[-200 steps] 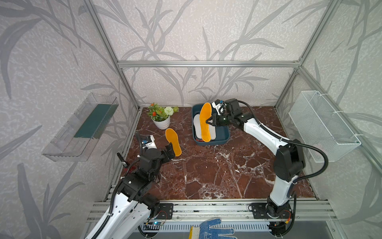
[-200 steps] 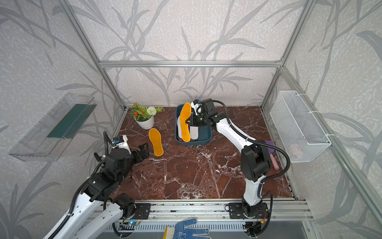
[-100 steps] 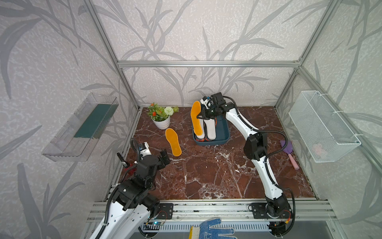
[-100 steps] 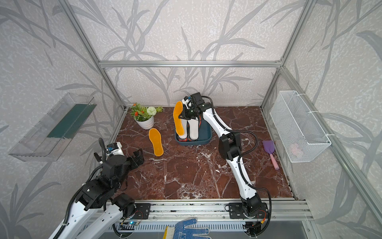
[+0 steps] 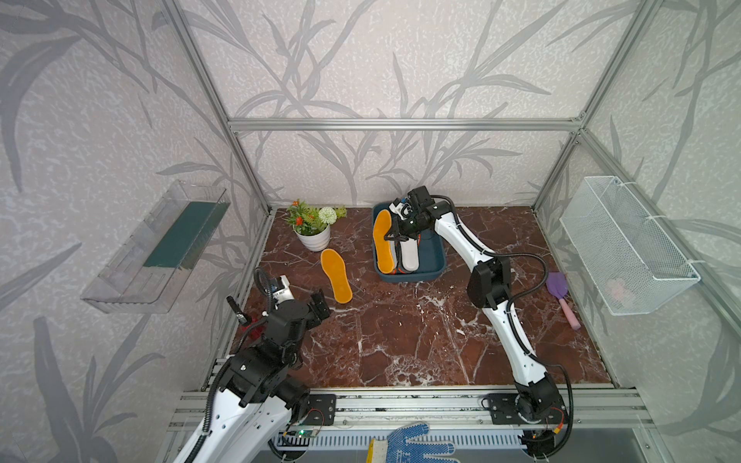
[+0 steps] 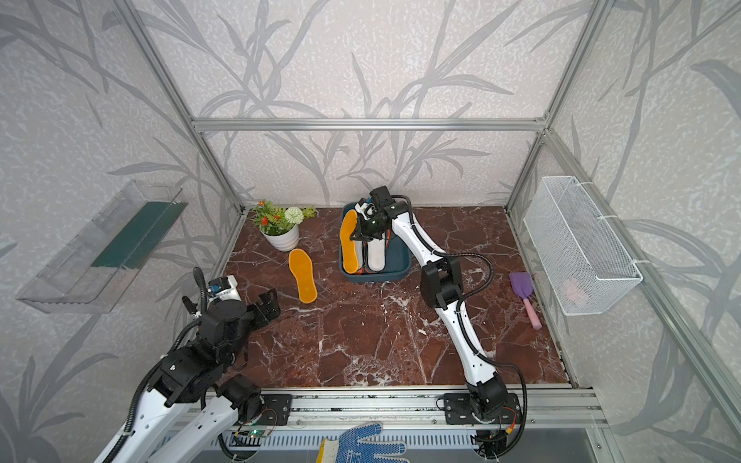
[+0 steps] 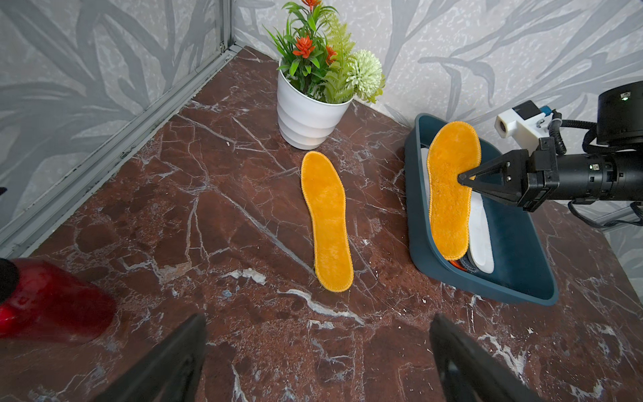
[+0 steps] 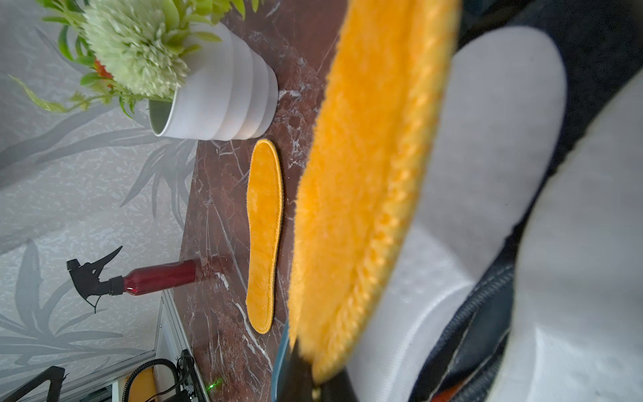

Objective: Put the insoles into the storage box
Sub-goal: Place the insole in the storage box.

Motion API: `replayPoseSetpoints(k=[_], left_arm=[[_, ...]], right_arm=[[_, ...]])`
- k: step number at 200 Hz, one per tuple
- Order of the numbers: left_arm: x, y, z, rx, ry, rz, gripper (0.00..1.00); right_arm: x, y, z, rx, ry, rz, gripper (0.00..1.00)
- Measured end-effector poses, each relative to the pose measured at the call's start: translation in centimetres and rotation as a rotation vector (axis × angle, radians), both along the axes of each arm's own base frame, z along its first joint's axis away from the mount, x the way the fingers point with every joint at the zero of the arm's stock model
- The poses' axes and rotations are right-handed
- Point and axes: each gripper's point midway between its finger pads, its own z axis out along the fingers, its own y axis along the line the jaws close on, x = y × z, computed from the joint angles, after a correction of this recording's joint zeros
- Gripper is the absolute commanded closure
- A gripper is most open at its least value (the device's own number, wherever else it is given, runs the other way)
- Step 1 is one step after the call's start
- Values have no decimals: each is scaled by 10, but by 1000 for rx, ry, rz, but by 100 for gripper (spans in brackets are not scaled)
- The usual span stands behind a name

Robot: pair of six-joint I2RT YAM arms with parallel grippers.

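Both fuzzy ones orange-yellow: loose insole (image 5: 336, 275) left of centre, raised insole (image 5: 383, 241) far centre. The storage box (image 5: 417, 277) is dark teal, with two white-soled dark shoes inside. The table (image 5: 401, 332) is red-brown marble, white veins. pot (image 5: 315, 241) white; scoop (image 5: 556, 280) purple, pink handle; spray bottle (image 8: 160, 276) red, black trigger; glove (image 5: 413, 443) blue-dotted.

Lower centre of both top views: tabletop (image 5: 401, 340) bare, free passage. Upper centre blocked: right claw (image 5: 392, 237) pinching held yellow insole (image 5: 383, 244), tilted up in storage box (image 5: 433, 256). Upper left: flower pot (image 5: 314, 240), loose yellow insole (image 5: 336, 275). Right edge: purple scoop (image 5: 561, 294). Strip between pot and box clear.
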Motion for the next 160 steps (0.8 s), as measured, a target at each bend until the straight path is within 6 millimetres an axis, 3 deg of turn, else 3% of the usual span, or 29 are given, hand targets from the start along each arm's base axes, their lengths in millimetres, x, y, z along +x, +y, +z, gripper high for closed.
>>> replayPoseSetpoints(k=[30,76,91,125,160], left_arm=[[1,0,-4,5,11,0,3],[1,-1,-7,-2,14,0,3],[1,-1,-7,-4,15,0,3],[1,-1,-7,-10,13,4,3],[1,-1,-7,-13,13,6,3]], right_arm=[[-6,-3,10,-1,-2,3,100],[-13,-7,69,40,-91,8,100],[-14,-7,79,49,-112,8,100],[-14,-7,72,38,-104,9,100],[-6,-6,46,15,-84,14,100]])
